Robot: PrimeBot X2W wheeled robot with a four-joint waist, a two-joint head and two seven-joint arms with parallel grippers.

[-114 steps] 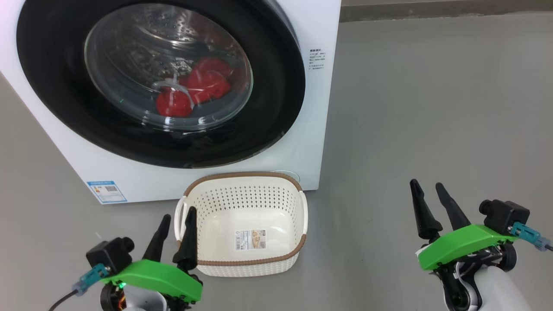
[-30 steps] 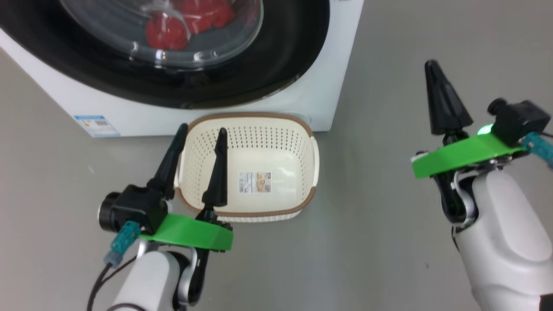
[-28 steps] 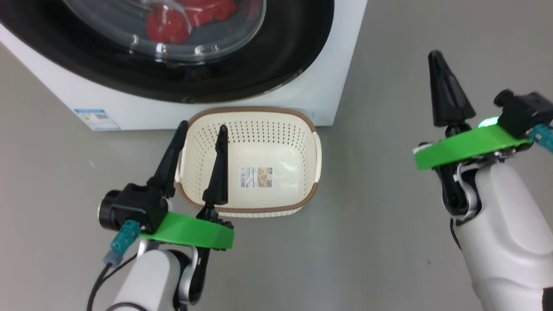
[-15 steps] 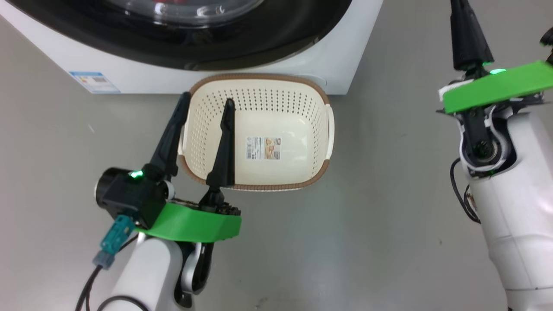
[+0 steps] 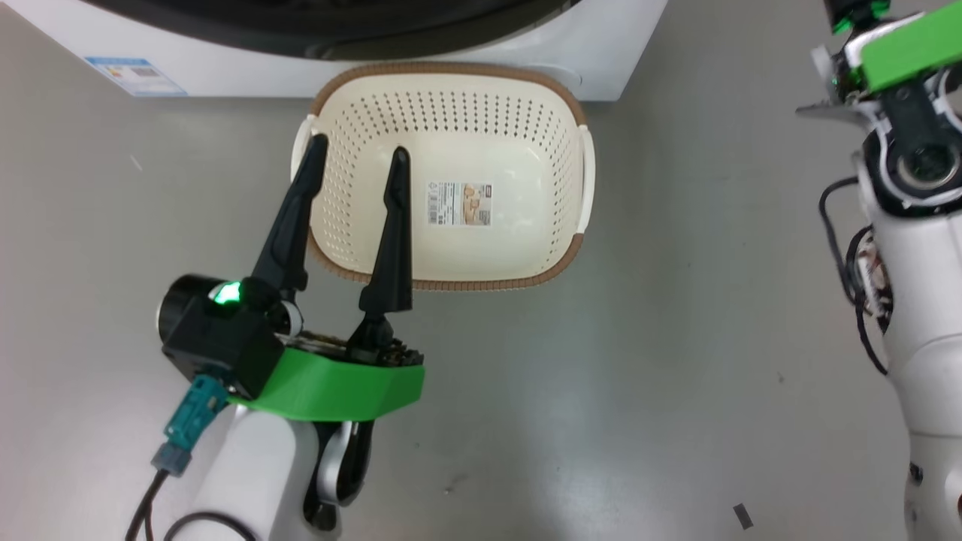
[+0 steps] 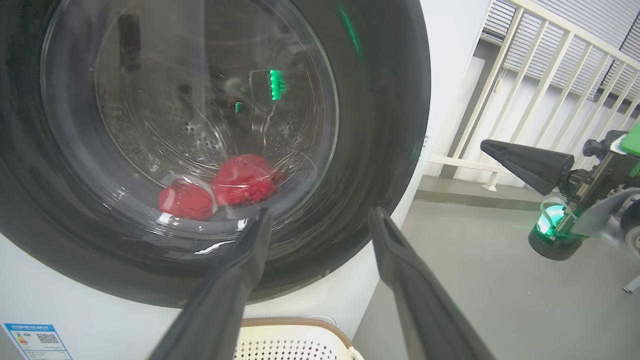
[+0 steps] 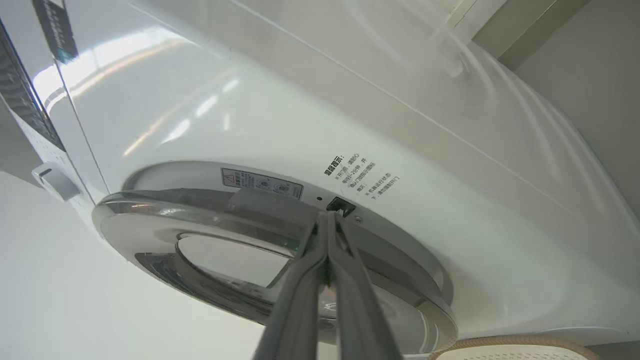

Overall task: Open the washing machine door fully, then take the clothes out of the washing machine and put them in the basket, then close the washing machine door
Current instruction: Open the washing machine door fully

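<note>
head view: the left gripper point(image 5: 361, 146) hangs with its two long dark fingers spread wide, one on either side of the left rim of the small cream-white perforated plastic basket point(image 5: 451, 69), which stands on the grey floor point(image 5: 676, 338) against the front foot of the white boxy washing machine point(image 5: 616, 37). left wrist view: the large round glossy black washing machine door point(image 6: 385, 125) looks shut, with the bright red clothes point(image 6: 240, 180) behind its glass at the drum's bottom; the right gripper point(image 6: 487, 146) shows at the right, fingers pressed together, holding nothing. right wrist view: its joined tips sit at a small dark slot point(image 7: 341, 205) by the door's edge; touching or not, i cannot tell
</note>
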